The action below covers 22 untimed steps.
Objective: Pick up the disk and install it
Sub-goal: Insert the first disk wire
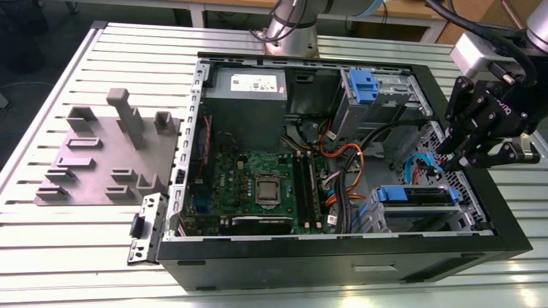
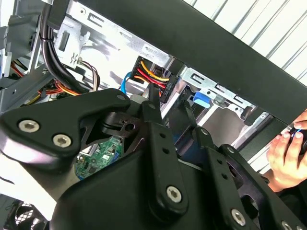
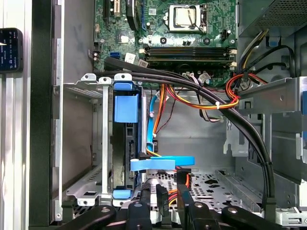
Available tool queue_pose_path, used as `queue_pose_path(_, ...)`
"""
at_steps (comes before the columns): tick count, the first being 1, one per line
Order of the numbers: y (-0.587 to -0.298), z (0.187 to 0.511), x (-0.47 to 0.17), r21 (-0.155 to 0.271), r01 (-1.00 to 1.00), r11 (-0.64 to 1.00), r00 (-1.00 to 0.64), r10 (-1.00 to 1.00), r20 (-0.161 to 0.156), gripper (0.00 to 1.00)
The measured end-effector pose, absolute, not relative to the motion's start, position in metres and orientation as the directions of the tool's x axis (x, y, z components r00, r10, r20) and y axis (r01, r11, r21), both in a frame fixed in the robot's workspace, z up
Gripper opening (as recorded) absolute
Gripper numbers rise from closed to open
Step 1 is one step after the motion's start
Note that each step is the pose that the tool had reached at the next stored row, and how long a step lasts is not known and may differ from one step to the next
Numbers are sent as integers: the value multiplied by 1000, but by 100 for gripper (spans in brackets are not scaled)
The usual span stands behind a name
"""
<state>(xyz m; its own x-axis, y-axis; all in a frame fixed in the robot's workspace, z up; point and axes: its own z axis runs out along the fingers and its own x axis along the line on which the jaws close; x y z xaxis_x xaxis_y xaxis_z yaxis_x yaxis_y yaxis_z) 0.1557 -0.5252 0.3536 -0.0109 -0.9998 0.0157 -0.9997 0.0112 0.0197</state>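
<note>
The disk (image 1: 417, 204) lies inside the open computer case (image 1: 342, 260), in the lower drive cage at the exterior view's right, its blue carrier frame (image 1: 409, 193) facing the case's middle. In the first wrist view the carrier frame (image 3: 126, 108) and the disk's dark edge (image 3: 129, 148) sit inside the metal cage (image 3: 103, 143). My gripper (image 1: 458, 160) hangs open over the case's right wall, just above and beside that cage, with nothing between its fingers. Its black fingers (image 3: 144, 208) show in both wrist views, apart from the disk, and the gripper (image 2: 168, 103) faces the cage.
A thick black cable bundle (image 3: 206, 96) and orange-red wires (image 3: 192, 100) cross the case next to the cage. The motherboard (image 1: 265, 186), a grey power supply box (image 1: 248, 90) and an upper bay with a blue clip (image 1: 364, 83) fill the case. A grey fixture plate (image 1: 102, 160) lies on the table. A person's hand (image 2: 288, 153) is outside the case wall.
</note>
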Motion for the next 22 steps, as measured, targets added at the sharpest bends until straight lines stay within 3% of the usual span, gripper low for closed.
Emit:
queue_pose_path(20, -525, 348, 161, 20, -1000, 10, -10, -999, 32, 36)
queue_pose_path(22, -525, 348, 162, 19, -1000, 10, -10, -999, 32, 28)
